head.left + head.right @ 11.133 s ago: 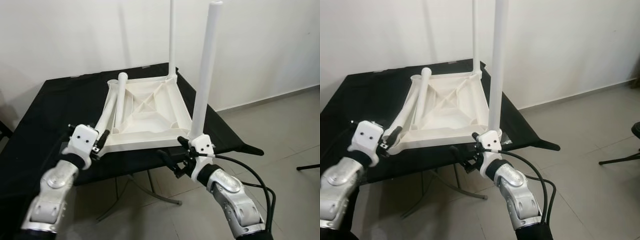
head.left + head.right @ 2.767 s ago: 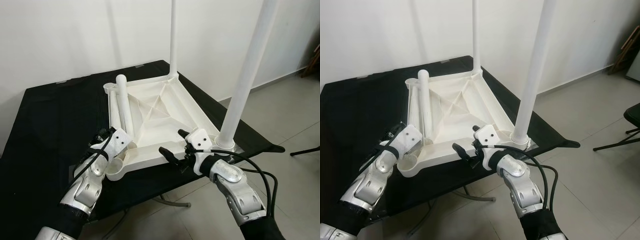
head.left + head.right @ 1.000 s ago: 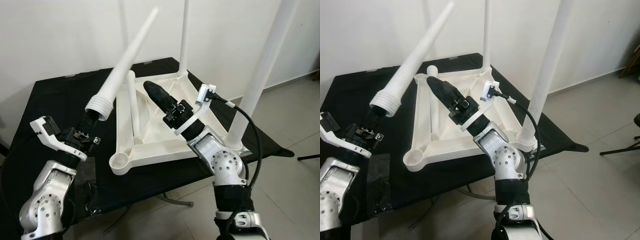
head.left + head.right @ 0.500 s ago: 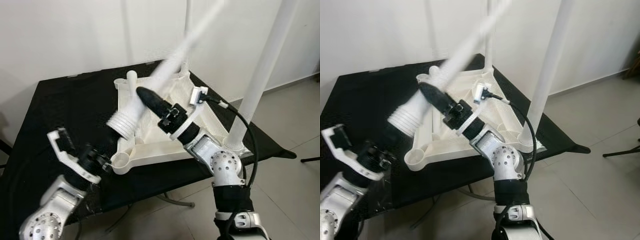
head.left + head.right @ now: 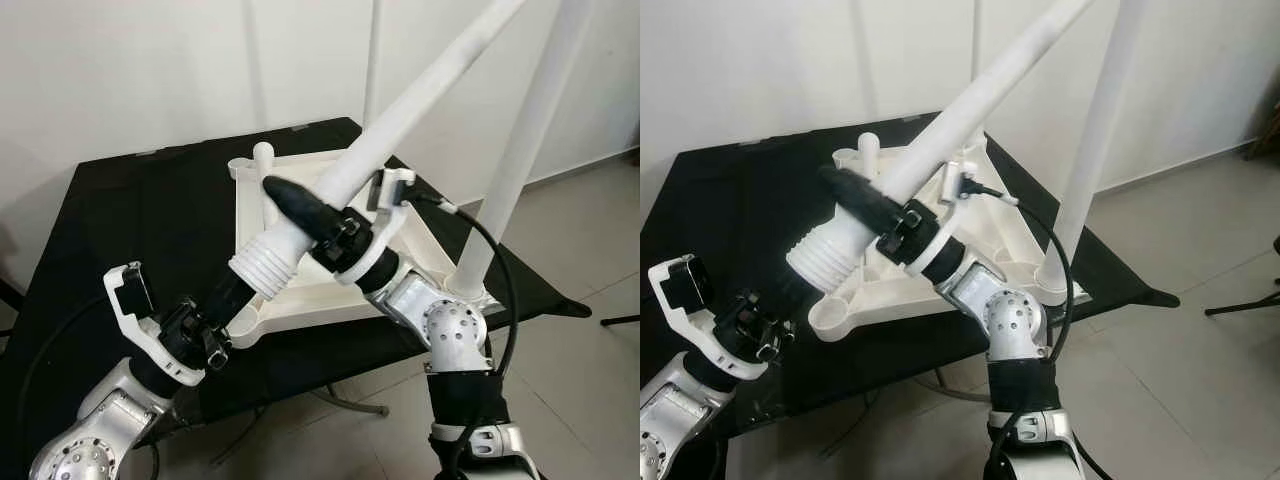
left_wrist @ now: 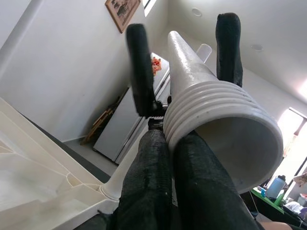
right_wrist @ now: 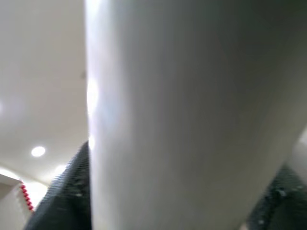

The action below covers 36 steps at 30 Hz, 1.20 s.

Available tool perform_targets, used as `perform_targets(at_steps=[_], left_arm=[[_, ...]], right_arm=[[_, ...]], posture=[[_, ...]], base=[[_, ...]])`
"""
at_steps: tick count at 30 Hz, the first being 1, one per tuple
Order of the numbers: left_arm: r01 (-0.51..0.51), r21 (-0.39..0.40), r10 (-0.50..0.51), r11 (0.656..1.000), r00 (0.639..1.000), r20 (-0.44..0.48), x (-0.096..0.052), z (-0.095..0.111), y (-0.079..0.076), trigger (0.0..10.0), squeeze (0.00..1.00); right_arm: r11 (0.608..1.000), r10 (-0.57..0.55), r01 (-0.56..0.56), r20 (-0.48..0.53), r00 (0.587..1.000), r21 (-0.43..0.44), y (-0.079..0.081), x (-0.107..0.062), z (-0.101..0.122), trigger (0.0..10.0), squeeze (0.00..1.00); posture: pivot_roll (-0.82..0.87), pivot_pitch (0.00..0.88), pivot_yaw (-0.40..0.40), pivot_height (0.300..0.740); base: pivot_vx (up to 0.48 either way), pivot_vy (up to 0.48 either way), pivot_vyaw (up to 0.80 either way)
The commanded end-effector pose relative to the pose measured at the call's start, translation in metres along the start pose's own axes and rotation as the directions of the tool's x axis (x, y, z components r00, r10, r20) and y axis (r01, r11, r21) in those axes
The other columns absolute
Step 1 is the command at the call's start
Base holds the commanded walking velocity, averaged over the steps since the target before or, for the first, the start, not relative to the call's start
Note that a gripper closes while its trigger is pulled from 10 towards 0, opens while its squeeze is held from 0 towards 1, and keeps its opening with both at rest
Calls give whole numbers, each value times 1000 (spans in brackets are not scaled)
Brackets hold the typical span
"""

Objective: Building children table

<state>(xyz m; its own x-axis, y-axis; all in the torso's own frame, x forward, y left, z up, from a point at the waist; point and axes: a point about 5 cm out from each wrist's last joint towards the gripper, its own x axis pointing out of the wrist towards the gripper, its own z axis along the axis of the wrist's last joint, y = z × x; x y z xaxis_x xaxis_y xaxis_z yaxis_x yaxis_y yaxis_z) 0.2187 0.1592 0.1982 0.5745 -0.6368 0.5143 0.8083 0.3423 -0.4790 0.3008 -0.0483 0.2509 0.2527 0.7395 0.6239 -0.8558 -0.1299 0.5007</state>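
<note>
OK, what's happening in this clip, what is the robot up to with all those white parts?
The robot is assembling an upturned white children's table top lying on a black table. Both end effectors hold one loose white table leg tilted above it: the left end effector grips its threaded end, the right end effector clasps the shaft. Two legs already stand upright in the corners; the near-left socket is empty, and another leg lies on the top.
</note>
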Motion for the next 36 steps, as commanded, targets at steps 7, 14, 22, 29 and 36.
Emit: perform_targets(at_steps=[7, 14, 22, 29, 36], left_arm=[[78, -20, -79, 997, 996, -51, 4, -6, -8, 0, 0], [10, 13, -9, 1000, 1000, -26, 9, -4, 1, 2667, 0], [-113, 3, 112, 994, 994, 7, 2, -3, 18, 10000, 1000], [-247, 6, 247, 969, 969, -22, -26, -6, 37, 10000, 1000], [-276, -9, 275, 961, 960, -41, -38, -13, 41, 10000, 1000]], right_arm=[[997, 76, -75, -25, 997, 27, 11, 5, -2, 0, 0], [995, 96, -94, -58, 994, 39, 14, 3, -8, 0, 0], [998, -22, 20, -20, 1000, -54, 2, 7, 2, 0, 0], [966, -125, 140, 80, 989, -216, -2, 20, 28, 0, 0], [951, -150, 179, 130, 980, -252, -3, 24, 40, 0, 0]], posture=[[-39, 0, 15, 740], [-40, 0, 15, 740], [-36, 0, 17, 740], [-38, 0, 21, 740], [-36, 0, 21, 740]], base=[[0, 0, 0], [0, 0, 0], [0, 0, 0], [0, 0, 0], [0, 0, 0]])
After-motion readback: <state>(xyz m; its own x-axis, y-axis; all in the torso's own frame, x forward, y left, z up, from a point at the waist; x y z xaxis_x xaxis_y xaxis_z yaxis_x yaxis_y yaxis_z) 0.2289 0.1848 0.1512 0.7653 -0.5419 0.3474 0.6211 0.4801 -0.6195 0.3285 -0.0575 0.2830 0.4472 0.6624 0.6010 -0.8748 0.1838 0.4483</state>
